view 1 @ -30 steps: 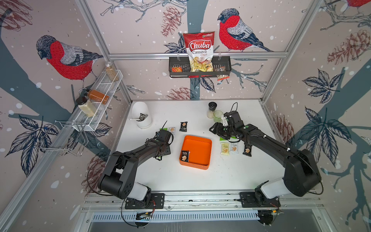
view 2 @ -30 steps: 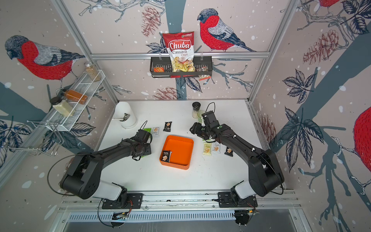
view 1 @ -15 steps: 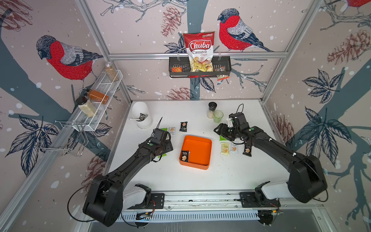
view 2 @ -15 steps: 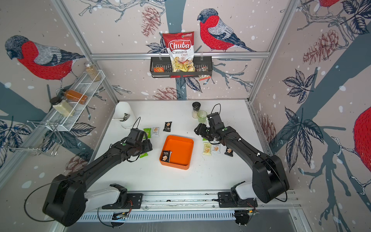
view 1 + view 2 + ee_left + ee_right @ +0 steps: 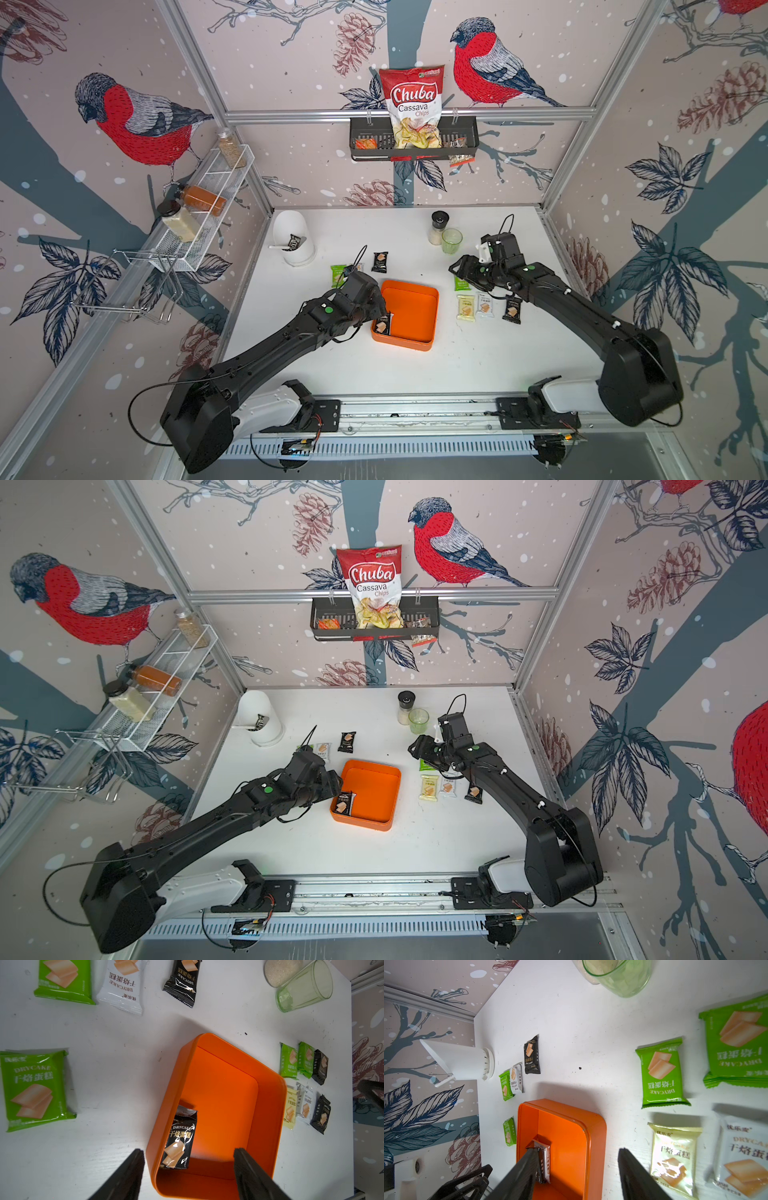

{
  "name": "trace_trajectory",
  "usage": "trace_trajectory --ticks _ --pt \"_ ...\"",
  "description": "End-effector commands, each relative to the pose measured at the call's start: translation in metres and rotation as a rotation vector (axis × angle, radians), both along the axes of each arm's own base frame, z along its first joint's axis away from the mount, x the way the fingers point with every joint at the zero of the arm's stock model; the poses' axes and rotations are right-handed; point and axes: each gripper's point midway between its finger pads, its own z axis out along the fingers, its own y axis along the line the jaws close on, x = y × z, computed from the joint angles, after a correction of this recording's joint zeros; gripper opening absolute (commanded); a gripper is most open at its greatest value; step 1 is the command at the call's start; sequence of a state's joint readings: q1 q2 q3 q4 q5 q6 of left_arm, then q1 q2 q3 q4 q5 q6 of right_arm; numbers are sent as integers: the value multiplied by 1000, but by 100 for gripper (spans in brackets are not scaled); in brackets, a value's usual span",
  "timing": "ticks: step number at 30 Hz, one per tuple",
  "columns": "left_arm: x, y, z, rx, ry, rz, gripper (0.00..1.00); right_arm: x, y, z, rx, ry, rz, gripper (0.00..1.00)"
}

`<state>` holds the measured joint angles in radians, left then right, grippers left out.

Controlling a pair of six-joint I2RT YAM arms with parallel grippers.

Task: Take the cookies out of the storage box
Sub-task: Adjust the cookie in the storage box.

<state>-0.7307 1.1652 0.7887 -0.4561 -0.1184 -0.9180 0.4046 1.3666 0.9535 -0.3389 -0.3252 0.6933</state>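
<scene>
The orange storage box (image 5: pixel 411 311) (image 5: pixel 374 791) sits mid-table. One black cookie packet (image 5: pixel 383 325) (image 5: pixel 178 1142) (image 5: pixel 545 1157) leans on its left inner wall. My left gripper (image 5: pixel 380 309) (image 5: pixel 188 1150) hangs open over that wall, one finger outside the box, one over its floor, nothing held. More cookies lie on the table: green (image 5: pixel 338 274) and black (image 5: pixel 379 262) at the left, green (image 5: pixel 460 283), pale yellow (image 5: pixel 466 307), white (image 5: pixel 484 305) and black (image 5: pixel 512 309) at the right. My right gripper (image 5: pixel 455 266) (image 5: pixel 578 1149) hovers open and empty above the right-hand packets.
A green glass (image 5: pixel 451 241) and a shaker (image 5: pixel 438 226) stand at the back behind my right gripper. A white holder (image 5: pixel 293 241) stands at the back left. On the back wall a black basket (image 5: pixel 465 141) holds the Chuba bag; a wire shelf (image 5: pixel 208 199) lines the left wall.
My left gripper has swung right from the left-hand packets to the box's left wall, and its jaws opened slightly. My right gripper has drifted a little to the right.
</scene>
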Motion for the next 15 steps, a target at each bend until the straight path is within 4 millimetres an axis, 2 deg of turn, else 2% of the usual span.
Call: trace_trajectory --ticks 1,7,15 --pt "1 -1 -3 40 -3 21 72 -4 -2 0 0 -3 22 67" --pt "-2 -18 -17 153 26 -65 72 -4 -9 0 4 -5 9 67" --pt "-12 -21 -47 301 94 -49 72 -1 -22 2 -1 -13 -22 67"
